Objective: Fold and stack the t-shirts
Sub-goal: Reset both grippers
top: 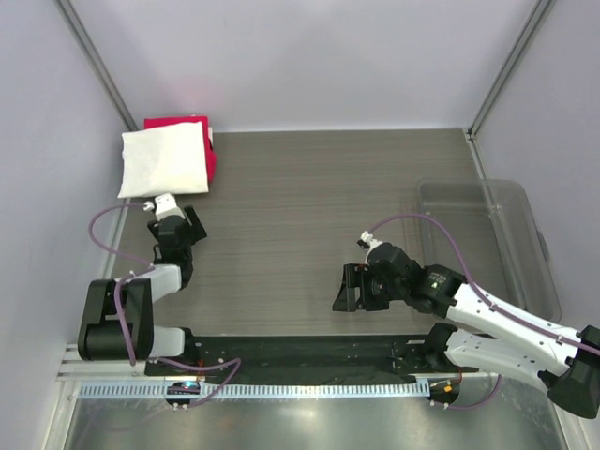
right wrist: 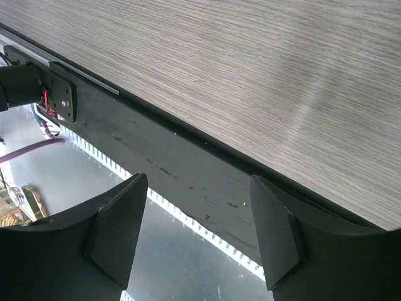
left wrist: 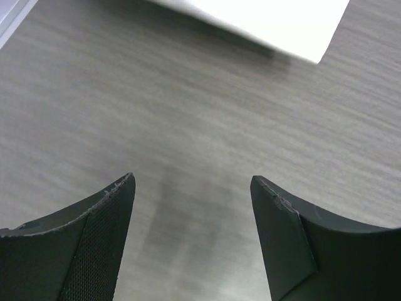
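Observation:
A folded white t-shirt (top: 166, 160) lies on top of a folded crimson-pink t-shirt (top: 192, 125) at the table's far left corner. No red Coca-Cola print shows. My left gripper (top: 185, 228) is open and empty, just in front of the stack; the white shirt's corner (left wrist: 276, 22) shows at the top of the left wrist view, beyond my gripper (left wrist: 193, 182). My right gripper (top: 350, 286) is open and empty over the table's near edge; in its wrist view it (right wrist: 198, 182) hangs above the black base rail.
A clear plastic tub (top: 487, 239) stands empty at the right side of the table. The black mounting rail (top: 300, 356) runs along the near edge. Grey walls close in the left, back and right.

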